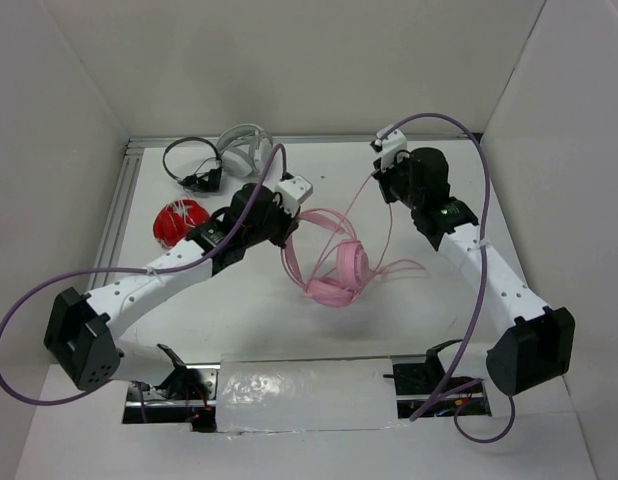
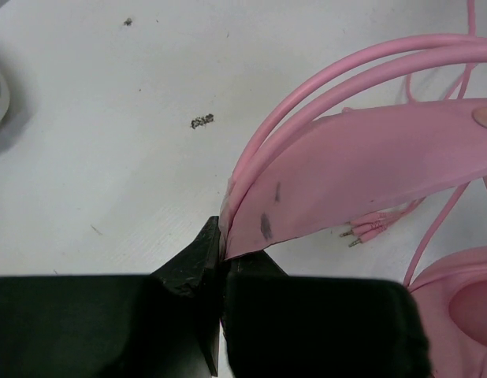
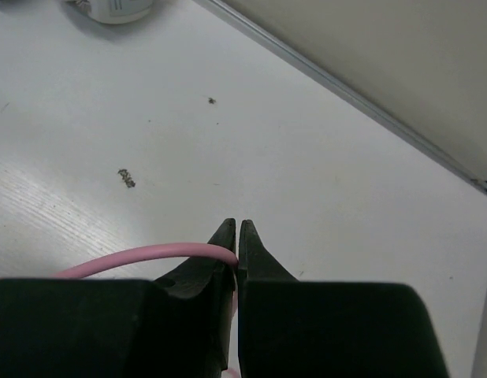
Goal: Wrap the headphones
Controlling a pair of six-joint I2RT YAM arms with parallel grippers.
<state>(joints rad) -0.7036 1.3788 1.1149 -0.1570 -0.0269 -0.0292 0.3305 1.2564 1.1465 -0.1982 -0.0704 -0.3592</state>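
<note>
Headphones [image 1: 337,272]: wrist views alone show left gripper [image 2: 221,246] clamping headband [image 2: 369,169], right gripper [image 3: 237,235] pinching cable [image 3: 149,255].

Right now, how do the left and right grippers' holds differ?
The left gripper pinches the wide, flat headband; the right gripper pinches the thin, round cable. The left gripper holds close to the earcups; the right gripper holds well away from them, with the cable strung out between. Both are shut on parts of the same pink headphones.

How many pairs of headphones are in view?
3: pink pair mid-table, white pair at the far edge, black pair left of it. The red bundle is unclear.
</note>
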